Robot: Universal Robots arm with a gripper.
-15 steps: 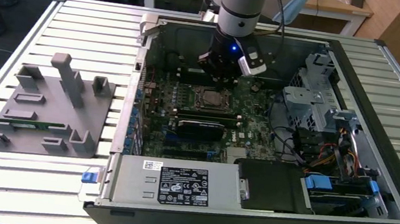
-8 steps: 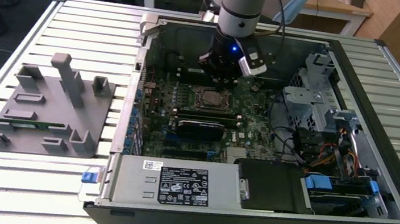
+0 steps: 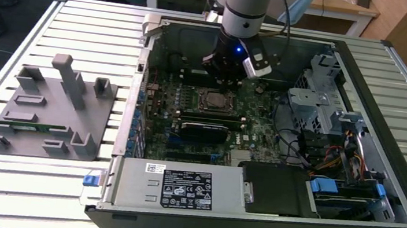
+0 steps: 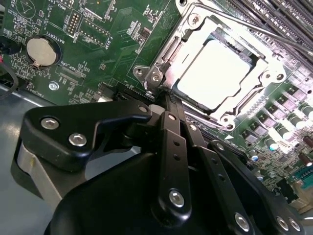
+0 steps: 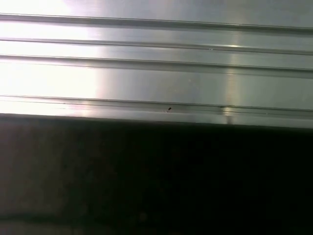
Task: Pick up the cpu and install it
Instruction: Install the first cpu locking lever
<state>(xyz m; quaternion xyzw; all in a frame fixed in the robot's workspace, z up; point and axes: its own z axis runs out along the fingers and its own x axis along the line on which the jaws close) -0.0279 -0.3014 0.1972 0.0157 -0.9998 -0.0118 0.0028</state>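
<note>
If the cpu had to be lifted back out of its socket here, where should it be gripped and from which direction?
Probably by two opposite edges of the cpu, coming straight down from above. It lies flat in the socket frame, which surrounds it closely, so only its silvery top is exposed. The gripper sits just beside that frame.

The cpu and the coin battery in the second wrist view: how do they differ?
The cpu is square with a bright silvery-white top; the coin battery is round and duller. The cpu looks much larger than the battery. The cpu sits inside a metal socket frame; the battery sits in a small round holder. Both lie flat on the green motherboard.
</note>
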